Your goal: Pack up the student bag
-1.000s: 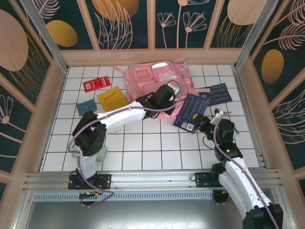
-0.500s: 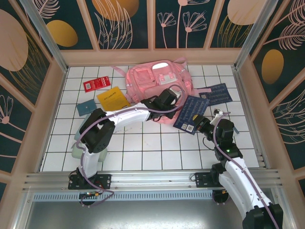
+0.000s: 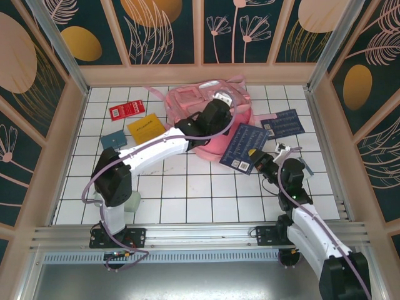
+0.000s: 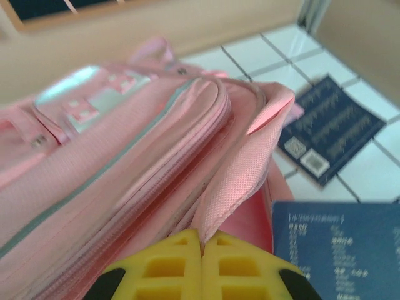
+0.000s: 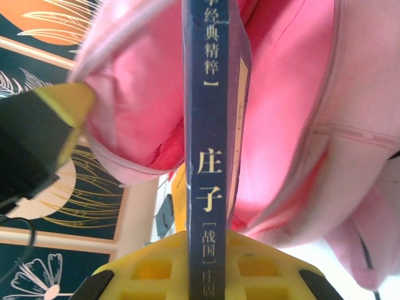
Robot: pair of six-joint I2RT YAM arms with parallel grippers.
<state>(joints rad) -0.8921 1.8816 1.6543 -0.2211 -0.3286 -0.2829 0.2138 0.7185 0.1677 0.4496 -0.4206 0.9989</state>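
Left tool (image 4: 201,242) pinches the student bag (image 4: 112,156) flap.

A robotics lab test cell is indicated. A counter (image 3: 187,194) of white gridded tiles is boxed in by wood-framed wall panels (image 3: 165,31) painted with leaves and orange discs, which stand beyond the left hand (image 3: 219,103) and to either side of it. An aluminium rail (image 3: 200,234) is fixed behind that hand at the counter's near edge, and the white left arm (image 3: 153,150) and right arm (image 3: 309,222) are mounted on it.
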